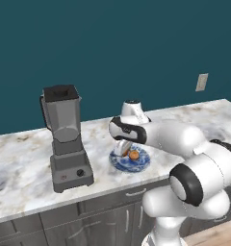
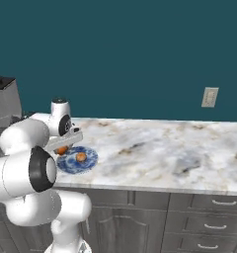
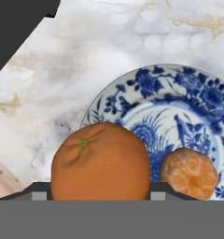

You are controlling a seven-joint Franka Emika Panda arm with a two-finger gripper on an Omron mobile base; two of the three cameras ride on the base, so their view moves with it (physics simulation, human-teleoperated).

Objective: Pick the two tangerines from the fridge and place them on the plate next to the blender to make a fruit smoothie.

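My gripper [image 3: 100, 192] is shut on one tangerine [image 3: 101, 161], a round orange fruit that sits between the two finger tips just above the left rim of the blue-and-white plate [image 3: 151, 84]. The other tangerine [image 3: 189, 172] lies on the plate to its right. From the base, the gripper [image 1: 123, 149] hangs over the plate [image 1: 142, 162], beside the resting tangerine [image 1: 134, 154]. The held tangerine [image 2: 62, 149] shows under the hand, left of the resting one [image 2: 81, 157]. The grey blender [image 1: 67, 139] stands left of the plate. The fridge is out of view.
The marble counter [image 2: 165, 148] runs wide to the right of the plate [image 2: 89, 161], with dark drawers [image 2: 214, 202] below its front edge. A wall outlet [image 1: 201, 81] sits on the teal wall. The blender's dark base [image 3: 16, 18] is close to the hand.
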